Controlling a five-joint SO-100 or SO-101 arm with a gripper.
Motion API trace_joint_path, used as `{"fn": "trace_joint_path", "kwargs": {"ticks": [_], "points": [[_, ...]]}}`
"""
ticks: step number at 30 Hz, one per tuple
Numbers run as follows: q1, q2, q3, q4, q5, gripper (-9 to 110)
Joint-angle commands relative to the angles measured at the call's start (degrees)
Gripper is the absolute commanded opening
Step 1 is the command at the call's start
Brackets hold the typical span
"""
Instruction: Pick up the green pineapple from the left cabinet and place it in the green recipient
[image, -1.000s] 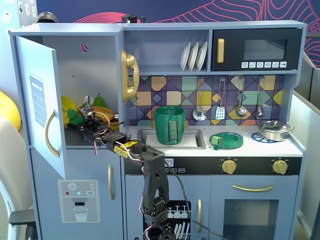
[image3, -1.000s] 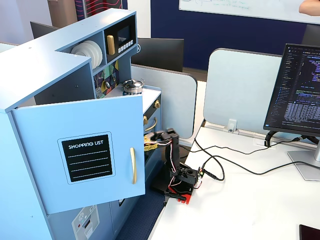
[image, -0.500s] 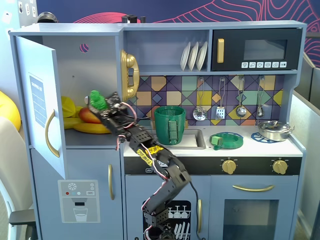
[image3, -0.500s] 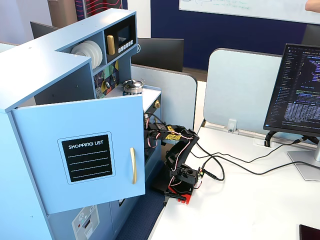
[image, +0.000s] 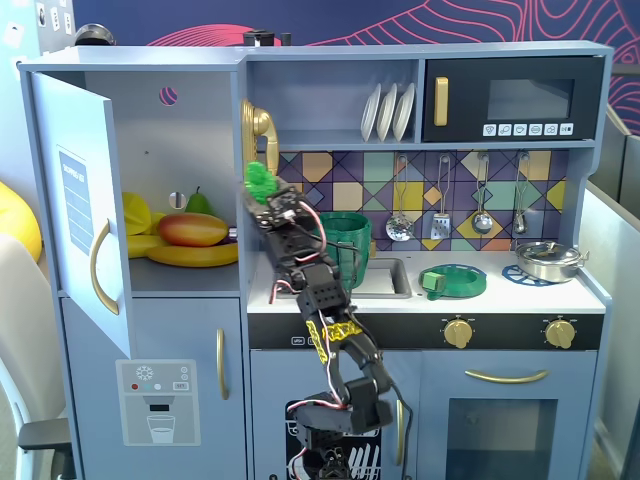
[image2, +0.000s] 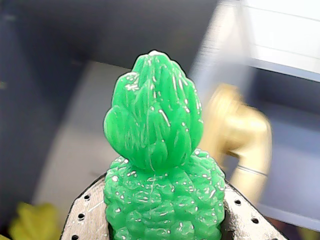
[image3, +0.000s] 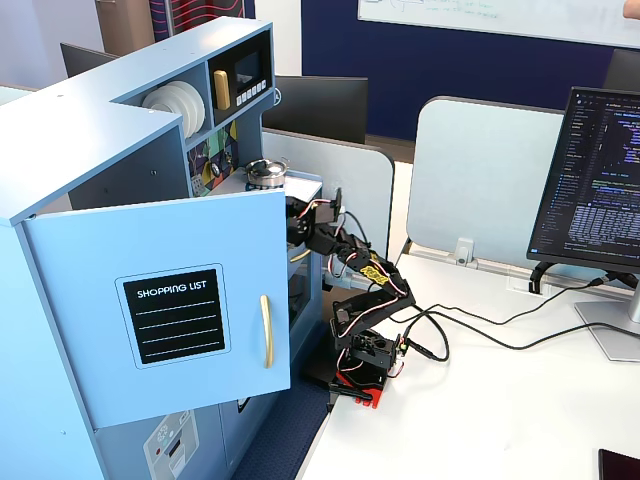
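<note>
End effector (image: 262, 190) gripping green pineapple (image2: 159, 170)

claw (image: 262, 190) out of left cabinet (image: 180, 180) | green pineapple (image: 259, 179) lifted, apparently nearer green recipient (image: 352, 240)

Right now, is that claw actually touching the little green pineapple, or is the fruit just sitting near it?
Touching. In the wrist view the gripper has a finger pressed against each side of the green pineapple, no gap showing.
</note>
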Motion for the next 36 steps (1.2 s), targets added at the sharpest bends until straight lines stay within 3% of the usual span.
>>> {"fn": "trace_joint_path", "kwargs": {"ticks": [1, 17, 28, 36], "points": [[7.3, 1.7, -6.1, 7.3, 3.5, 0], [27.0, -14.8, -29.7, 25.8, 13.4, 0], [32.3, -31.6, -43.0, 37.6, 13.5, 0], [33.7, -39.9, -46.0, 36.2, 13.0, 0]]}}
